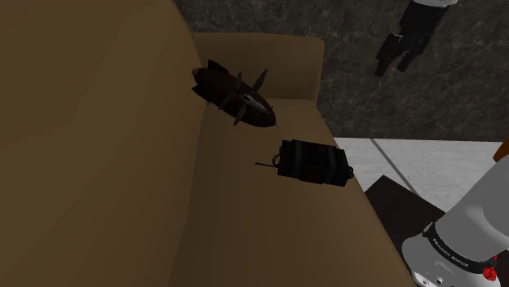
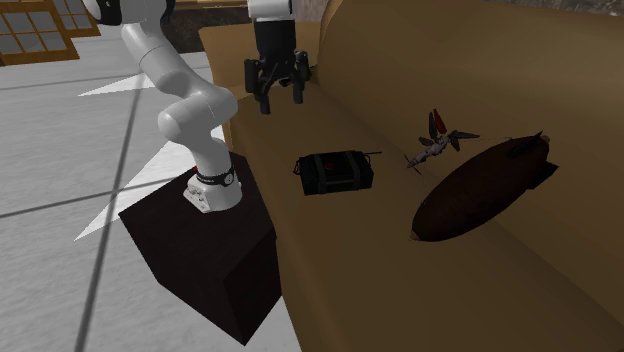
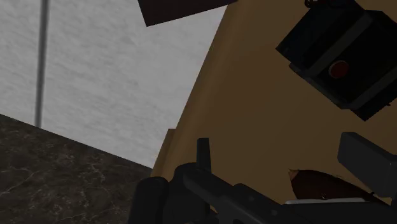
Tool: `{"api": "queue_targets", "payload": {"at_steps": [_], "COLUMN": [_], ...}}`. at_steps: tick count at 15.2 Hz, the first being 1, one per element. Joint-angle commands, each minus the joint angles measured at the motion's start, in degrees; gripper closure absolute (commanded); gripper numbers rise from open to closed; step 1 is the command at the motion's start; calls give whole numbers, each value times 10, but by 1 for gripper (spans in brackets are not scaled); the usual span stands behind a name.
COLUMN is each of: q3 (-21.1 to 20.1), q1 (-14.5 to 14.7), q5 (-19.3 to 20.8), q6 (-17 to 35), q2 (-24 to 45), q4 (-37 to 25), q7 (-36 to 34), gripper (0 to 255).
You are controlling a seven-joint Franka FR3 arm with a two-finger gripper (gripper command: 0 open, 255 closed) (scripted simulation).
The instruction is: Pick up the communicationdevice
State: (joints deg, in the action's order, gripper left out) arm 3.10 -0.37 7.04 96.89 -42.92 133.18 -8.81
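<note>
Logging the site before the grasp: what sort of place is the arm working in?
Likely a living room, in a house. The work surface is the seat of a brown sofa with a backrest, a wood-framed window stands beyond, and a pale floor runs beside it.

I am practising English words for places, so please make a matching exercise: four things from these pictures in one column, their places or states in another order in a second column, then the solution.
Things
1. black box-shaped device with a thin antenna
2. dark brown cigar-shaped airship model
3. black two-finger gripper
4. dark box stand

Places or states
A. on the pale floor beside the brown sofa
B. in the air, fingers open, holding nothing
C. on the sofa seat, close to the backrest
D. on the sofa seat, nearer its front edge

Pairs: 1-D; 2-C; 3-B; 4-A
</note>
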Motion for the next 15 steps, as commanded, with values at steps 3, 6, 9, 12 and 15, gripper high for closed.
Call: {"api": "queue_targets", "payload": {"at_steps": [3,6,9,12,15], "q3": [-2,-6,-13,-21,-31], "q1": [19,45,71,95,119], "q5": [-2,-5,-9,-12,-15], "q6": [23,56,86,114,139], "q2": [32,79,126,171,214], "q4": [-3,-9,-16,-24,-33], "q7": [26,65,104,142,180], "gripper": [0,0,0,0,0]}}
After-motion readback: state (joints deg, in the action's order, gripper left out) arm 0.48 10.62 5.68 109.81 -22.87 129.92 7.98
